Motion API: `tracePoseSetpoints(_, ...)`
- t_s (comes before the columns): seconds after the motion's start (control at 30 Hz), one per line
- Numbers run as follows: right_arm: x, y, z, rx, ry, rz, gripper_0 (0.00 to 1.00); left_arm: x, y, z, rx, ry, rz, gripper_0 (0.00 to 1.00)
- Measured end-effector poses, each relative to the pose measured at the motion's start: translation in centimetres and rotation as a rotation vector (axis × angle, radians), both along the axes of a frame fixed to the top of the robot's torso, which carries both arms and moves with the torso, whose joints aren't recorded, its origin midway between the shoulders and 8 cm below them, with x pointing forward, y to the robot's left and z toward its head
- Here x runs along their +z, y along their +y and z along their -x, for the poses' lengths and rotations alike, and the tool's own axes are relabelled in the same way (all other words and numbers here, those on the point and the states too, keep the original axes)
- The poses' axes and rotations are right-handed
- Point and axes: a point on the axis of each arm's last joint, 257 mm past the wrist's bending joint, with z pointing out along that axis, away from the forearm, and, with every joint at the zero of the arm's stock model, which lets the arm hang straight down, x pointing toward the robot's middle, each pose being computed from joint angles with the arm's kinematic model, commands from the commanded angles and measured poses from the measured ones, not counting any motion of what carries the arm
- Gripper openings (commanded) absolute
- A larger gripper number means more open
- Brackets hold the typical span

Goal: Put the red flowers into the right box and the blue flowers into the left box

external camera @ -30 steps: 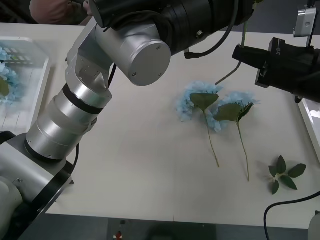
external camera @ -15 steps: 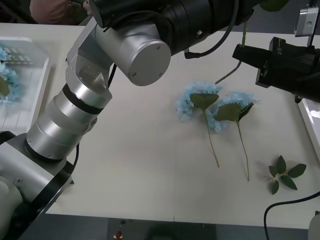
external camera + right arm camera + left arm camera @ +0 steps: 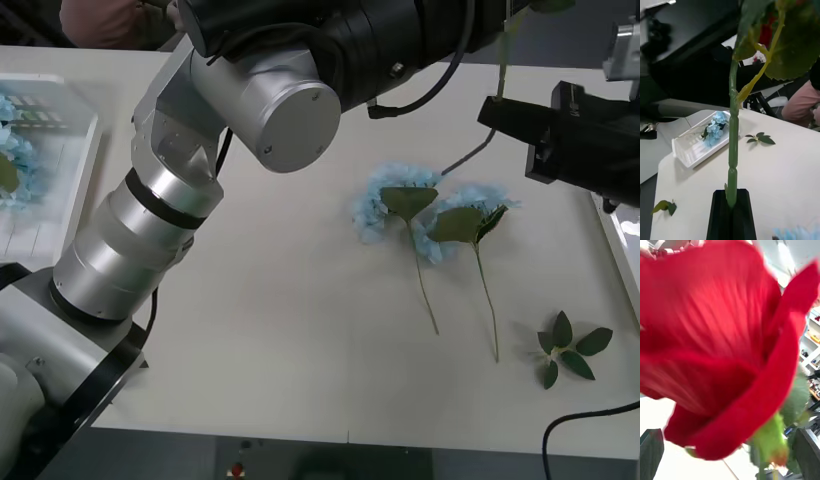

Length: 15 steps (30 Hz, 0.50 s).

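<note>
Two blue flowers (image 3: 432, 215) lie near the middle of the table (image 3: 280, 330), stems toward the near edge, touching each other. A loose leaf sprig (image 3: 570, 347) sits by the near right corner.

Farther back on the right, the right gripper (image 3: 492, 110) is up in the air over the far right part of the table. Its black fingers (image 3: 732, 217) are squeezed shut on the green stem of a red flower (image 3: 722, 352), low on the stem, and the stem stands straight up from them. The left gripper (image 3: 730, 461) is just under the bloom with its fingers spread wide, one on each side, touching nothing that I can see. The big left arm reaches across the far side of the table.

I think the step now is carrying the red flower to the right box (image 3: 622, 240), which peeks in at the right edge. Next, the right gripper needs to swing over that box, go low, and let go, with the long stem inside the rim.

The left box (image 3: 60, 190) is at the far left corner with blue flowers already in it.

Most of the right box is cut off. The bloom blocks much of the left wrist view. I cannot tell where the other red flowers are.
</note>
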Motion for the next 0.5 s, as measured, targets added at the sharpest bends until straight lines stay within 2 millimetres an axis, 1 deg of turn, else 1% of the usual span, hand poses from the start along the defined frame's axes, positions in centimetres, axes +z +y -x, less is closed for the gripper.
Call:
tracePoseSetpoints(0.07,-0.8,-1.1,0.3,-0.01,0.017,0.018,0.0,-0.9,0.8,-0.7,0.018,0.011,-0.009,1.0)
tracePoseSetpoints(0.13,-1.5,-2.3,0.7,-0.021,0.035,0.039,0.0,-1.7,2.1,-1.6,0.04,0.013,-0.021,1.0)
tracePoseSetpoints(0.2,-2.2,-3.9,0.9,-0.047,0.052,0.063,0.0,-3.1,3.3,-2.2,0.057,0.021,-0.051,1.0)
tracePoseSetpoints(0.27,-2.6,-6.0,1.0,-0.085,0.062,0.081,0.0,-4.9,4.4,-2.3,0.066,0.026,-0.092,1.0)
tracePoseSetpoints(0.37,-3.3,-9.5,1.8,-0.143,0.091,0.114,0.0,-7.0,6.1,-1.6,0.069,0.023,-0.143,1.0)
tracePoseSetpoints(0.5,-4.7,-15.1,2.6,-0.266,0.224,0.125,0.0,-9.0,8.5,0.8,0.057,0.031,-0.163,1.0)
